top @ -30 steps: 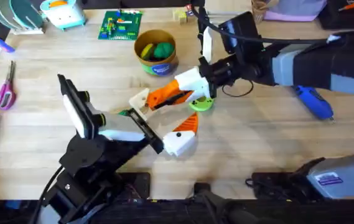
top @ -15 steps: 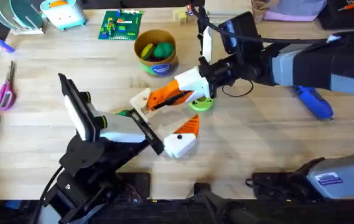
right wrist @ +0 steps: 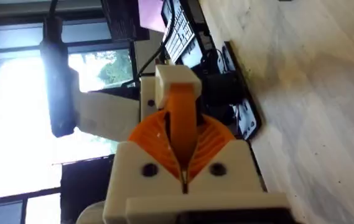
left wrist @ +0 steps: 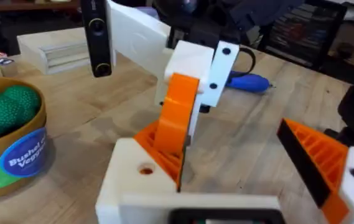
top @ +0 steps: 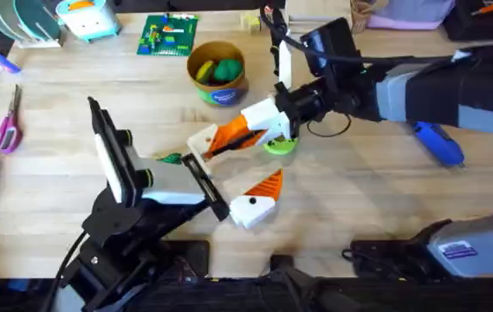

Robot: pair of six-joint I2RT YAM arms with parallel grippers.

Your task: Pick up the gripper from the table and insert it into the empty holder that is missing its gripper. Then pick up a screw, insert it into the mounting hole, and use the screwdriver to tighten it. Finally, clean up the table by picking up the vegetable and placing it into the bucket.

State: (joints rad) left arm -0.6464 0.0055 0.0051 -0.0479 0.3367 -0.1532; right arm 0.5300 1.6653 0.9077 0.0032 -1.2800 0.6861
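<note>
One orange gripper (top: 229,136) pinched in right gripper (top: 239,139), long axis toward holder (top: 198,143) (cream); left gripper (top: 229,178) wide open, empty.

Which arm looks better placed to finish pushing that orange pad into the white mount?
Right. The right fingers clamp the orange pad against the mount, while the mount is part of the left fingers, spread open.

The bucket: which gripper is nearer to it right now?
Right. The right gripper sits just in front of the bucket, its fingers shut on the orange gripper. The left gripper lies farther back toward the arms' bases.
</note>
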